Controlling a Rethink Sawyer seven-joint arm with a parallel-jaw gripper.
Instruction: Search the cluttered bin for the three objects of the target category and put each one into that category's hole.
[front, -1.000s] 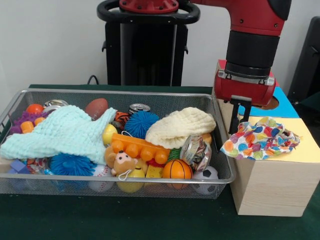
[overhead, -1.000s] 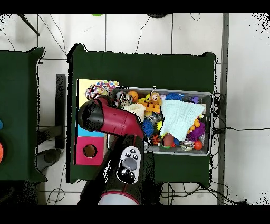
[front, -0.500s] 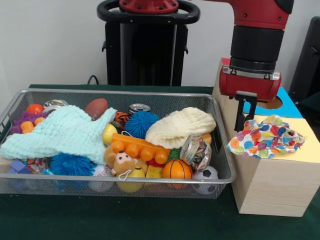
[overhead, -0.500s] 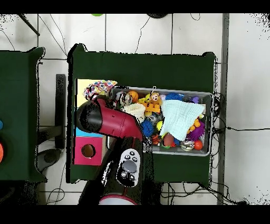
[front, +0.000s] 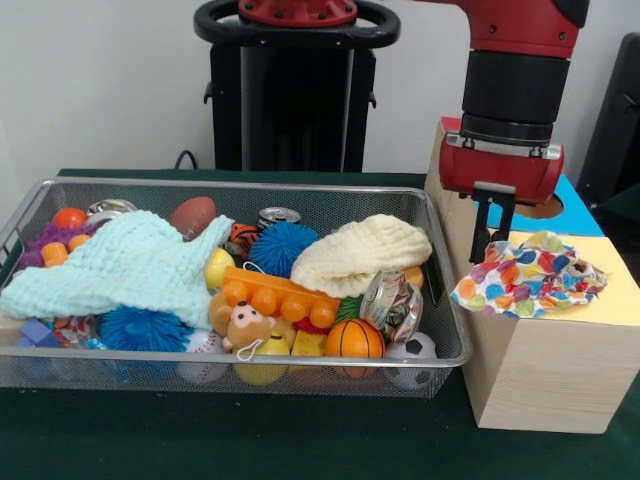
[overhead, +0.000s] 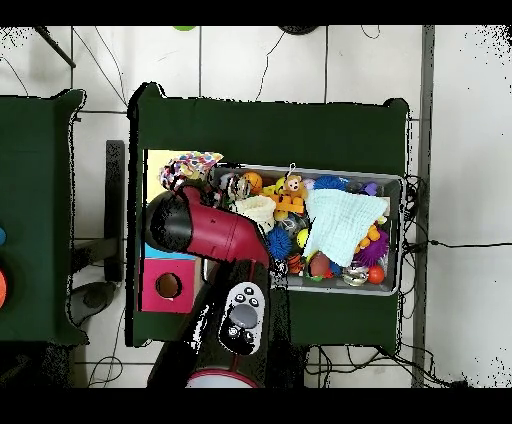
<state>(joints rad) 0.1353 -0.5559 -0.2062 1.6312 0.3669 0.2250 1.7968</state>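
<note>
- Seemingly mid-delivery, the front view shows the red and black arm's gripper (front: 492, 222) hanging over the pale wooden box (front: 545, 370), its dark fingers (front: 487, 220) pointing down just at the far-left edge of the small white cloth with red, blue, yellow and green patches (front: 530, 275).
- That cloth lies bunched on the yellow paper top (front: 615, 290) of the box, with one corner drooping over the box's left edge; it covers the spot where the yellow-surround hole should be, so the hole itself is hidden.
- The jaws are closed; only one dark finger pair shows, edge-on.
- My reading is that the cloth sits there because it is being pushed or dropped into the hole, and it has not yet gone through.
- Beside the box, the wide silver wire-mesh basket (front: 60, 190) holds the large mint knitted cloth (front: 125, 265), the cream knitted cloth (front: 365, 250), an orange row of balls (front: 280, 297) and a small basketball (front: 354, 339); no other patched cloth is visible.
- From overhead, the arm's red body (overhead: 205, 228) hides the gripper, while the patched cloth (overhead: 193, 167) shows on the yellow top next to the basket (overhead: 395, 182).
- The red-surround hole (overhead: 168, 286) lies open and unused.
</note>
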